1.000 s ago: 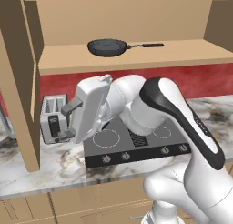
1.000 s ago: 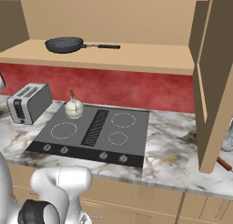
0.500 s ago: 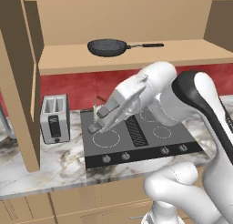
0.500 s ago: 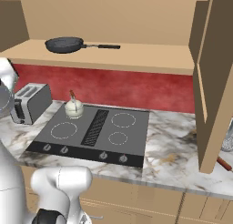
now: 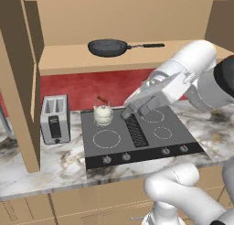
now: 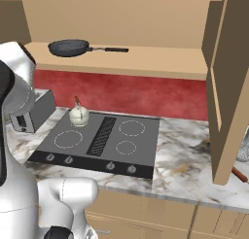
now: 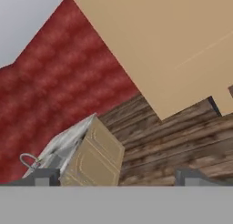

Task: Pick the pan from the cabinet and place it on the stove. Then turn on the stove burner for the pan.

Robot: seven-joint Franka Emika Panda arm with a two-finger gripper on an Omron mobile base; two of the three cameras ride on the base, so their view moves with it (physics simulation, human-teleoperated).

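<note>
The dark pan (image 5: pixel 107 47) (image 6: pixel 68 47) lies on the shelf of the open cabinet (image 5: pixel 137 60) (image 6: pixel 155 60), its long handle pointing right. Below it, the black stove (image 5: pixel 114 148) (image 6: pixel 146 141) is set in the marble counter; its small ring burner (image 5: pixel 162 132) (image 6: pixel 126 146) is at the front right. My gripper (image 5: pixel 136 112) hangs in the air short of the stove, well below the shelf. In the hand view its fingertips (image 7: pixel 43 177) stand wide apart: open, with nothing between them.
A cream kettle (image 5: pixel 103 113) (image 6: pixel 79 115) stands on the back left burner. A toaster (image 5: pixel 55 119) (image 6: pixel 34 111) sits left of the stove. Open cabinet doors (image 5: pixel 23 82) (image 6: pixel 228 87) flank the shelf. Four knobs (image 5: pixel 125 156) line the stove's front.
My arm has swung right, from in front of the toaster, but is not yet above the stove. The gripper stays open. The pan has not moved.
</note>
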